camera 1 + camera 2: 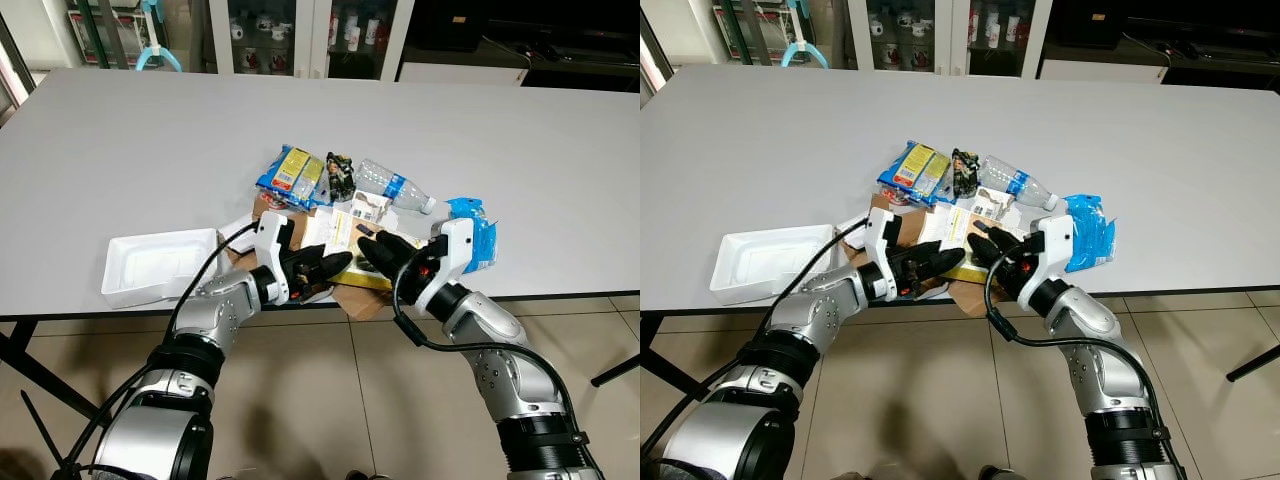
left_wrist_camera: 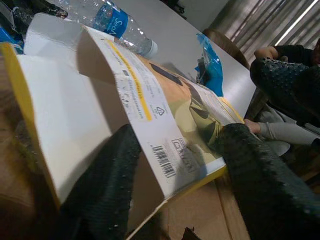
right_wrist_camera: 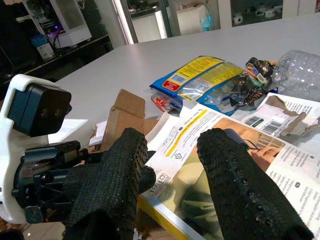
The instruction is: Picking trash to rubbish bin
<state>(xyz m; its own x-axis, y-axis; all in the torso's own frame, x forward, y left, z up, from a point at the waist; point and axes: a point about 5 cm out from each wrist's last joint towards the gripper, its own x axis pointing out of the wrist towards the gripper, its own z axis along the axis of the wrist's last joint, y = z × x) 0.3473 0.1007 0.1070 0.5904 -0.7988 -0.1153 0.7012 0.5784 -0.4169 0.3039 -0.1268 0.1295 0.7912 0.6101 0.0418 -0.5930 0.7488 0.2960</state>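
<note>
A pile of trash lies near the table's front edge. In it are a flattened carton with a yellow edge [image 1: 343, 230], brown cardboard [image 1: 360, 298] under it, a yellow and blue snack bag [image 1: 290, 172], a crumpled dark wrapper [image 1: 340, 175], a clear plastic bottle [image 1: 390, 185] and a blue bag [image 1: 475, 225]. My left gripper [image 1: 328, 268] is open, its fingers [image 2: 105, 190] straddling the carton's [image 2: 150, 100] near corner. My right gripper [image 1: 383, 248] is open too, its fingers [image 3: 240, 180] spread just above the carton's [image 3: 210, 150] printed face. The two grippers face each other, almost touching.
A white foam tray [image 1: 160, 262] sits left of the pile at the table edge. The white table [image 1: 150, 150] stretches far back to glass cabinets [image 1: 270, 35]. Tiled floor [image 1: 350, 400] lies below the front edge.
</note>
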